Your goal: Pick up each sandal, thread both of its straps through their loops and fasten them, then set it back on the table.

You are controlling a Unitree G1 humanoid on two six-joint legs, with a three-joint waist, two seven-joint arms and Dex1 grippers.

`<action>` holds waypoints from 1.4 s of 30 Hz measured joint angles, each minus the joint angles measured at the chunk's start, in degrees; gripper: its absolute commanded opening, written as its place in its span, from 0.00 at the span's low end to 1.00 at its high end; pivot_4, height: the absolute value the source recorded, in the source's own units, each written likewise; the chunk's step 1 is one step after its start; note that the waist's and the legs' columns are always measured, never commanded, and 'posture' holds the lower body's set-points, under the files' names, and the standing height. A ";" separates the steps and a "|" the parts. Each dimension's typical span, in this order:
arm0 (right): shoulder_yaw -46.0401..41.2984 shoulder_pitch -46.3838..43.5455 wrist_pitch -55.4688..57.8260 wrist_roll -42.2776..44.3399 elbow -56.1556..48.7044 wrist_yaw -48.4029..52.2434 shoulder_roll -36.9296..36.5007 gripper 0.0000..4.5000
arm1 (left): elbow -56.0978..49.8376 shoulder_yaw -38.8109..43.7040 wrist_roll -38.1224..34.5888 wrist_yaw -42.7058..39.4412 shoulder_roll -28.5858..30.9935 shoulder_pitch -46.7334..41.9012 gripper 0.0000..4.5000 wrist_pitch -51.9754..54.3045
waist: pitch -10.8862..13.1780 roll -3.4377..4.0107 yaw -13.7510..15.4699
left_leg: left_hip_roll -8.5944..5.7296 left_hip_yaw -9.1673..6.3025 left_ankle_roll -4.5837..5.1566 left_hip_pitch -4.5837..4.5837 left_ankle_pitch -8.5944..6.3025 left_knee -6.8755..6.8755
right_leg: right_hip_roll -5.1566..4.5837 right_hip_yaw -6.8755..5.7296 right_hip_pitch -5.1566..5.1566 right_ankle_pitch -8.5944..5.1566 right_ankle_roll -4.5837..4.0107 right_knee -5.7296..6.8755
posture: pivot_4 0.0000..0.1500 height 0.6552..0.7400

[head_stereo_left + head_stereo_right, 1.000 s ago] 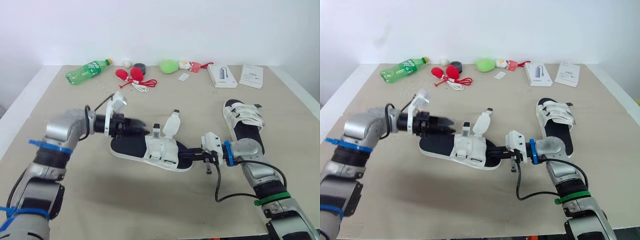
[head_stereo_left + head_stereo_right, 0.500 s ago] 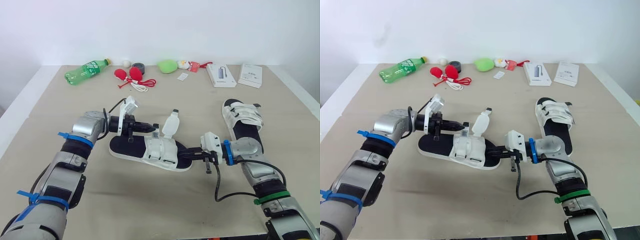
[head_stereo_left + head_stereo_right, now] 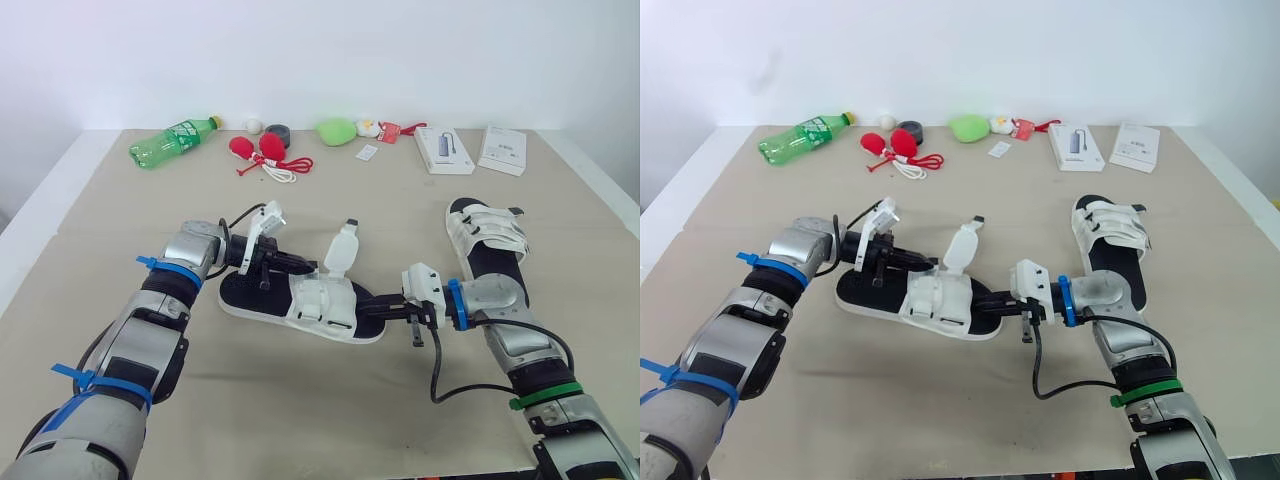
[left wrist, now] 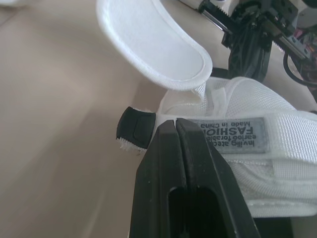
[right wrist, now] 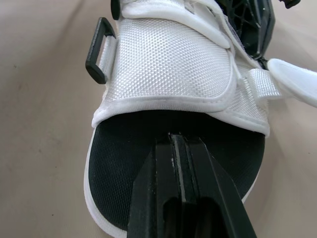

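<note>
Left eye view: the unfastened sandal [image 3: 262, 293] lies flat on the table [image 3: 120, 230] at centre frame, with its long axis running left to right. One white strap flap [image 3: 342, 250] stands upright and loose above the white mesh upper. From the left, the left gripper [image 3: 303, 266] reaches in over the black footbed.

Left wrist view: its two black fingers [image 4: 158, 163] are pressed together with no gap, tips against the edge of the labelled strap [image 4: 277, 134]. Cannot tell whether any strap material is pinched between them.

At the sandal's right end sits the right gripper [image 3: 388, 311]. Right wrist view: its fingers [image 5: 158, 168] are clenched against each other, tips resting on the black footbed just short of the mesh upper. A black loop [image 5: 99, 49] juts from the side of the upper.

The second sandal [image 3: 487, 240] lies at right of frame with its straps laid across, well apart from the first. A green bottle [image 3: 175, 142] lies at upper left, near the table's far edge.
</note>
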 measured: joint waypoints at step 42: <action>-1.70 4.17 5.42 3.42 -3.24 0.13 0.18 0.00 | -18.70 0.58 0.06 5.24 2.78 8.62 0.01 9.75 | 0.00 0.01 0.06 | 0.01 -0.03 0.01 0.03 -0.01 0.18 | -0.05 -0.02 0.11 0.04 0.06 0.02 | 1.00 1.00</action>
